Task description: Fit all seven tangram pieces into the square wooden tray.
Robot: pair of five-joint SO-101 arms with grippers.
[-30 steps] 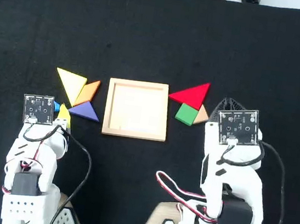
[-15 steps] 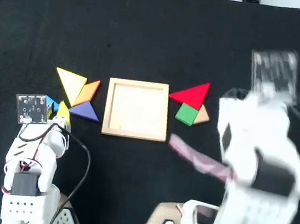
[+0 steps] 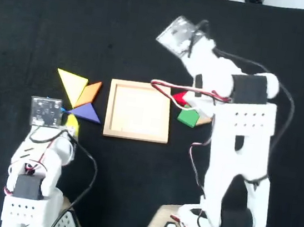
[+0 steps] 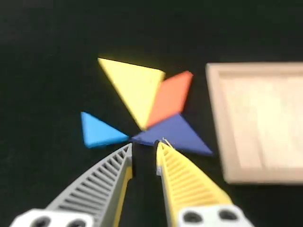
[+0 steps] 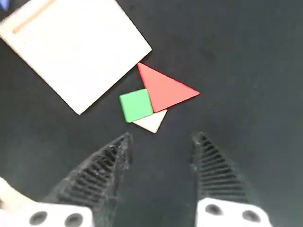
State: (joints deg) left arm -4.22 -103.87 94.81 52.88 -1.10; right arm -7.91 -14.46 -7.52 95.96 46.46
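Right gripper (image 5: 162, 137) is now hanging high over the table, having sunk a little while moving sideways — jaws spread wide, gripping nothing. Left gripper (image 4: 144, 145) is sitting slightly nearer the tray (image 3: 142, 87), jaws parted by a narrow gap, empty, tips just short of the navy triangle (image 4: 175, 135). All pieces are lying outside the tray — yellow triangle (image 4: 130, 82), orange piece (image 4: 169, 97), navy and blue triangle (image 4: 97, 131) clustering on one side; red, green square (image 5: 136, 106) and tan triangle (image 5: 150, 122) touching on the other.
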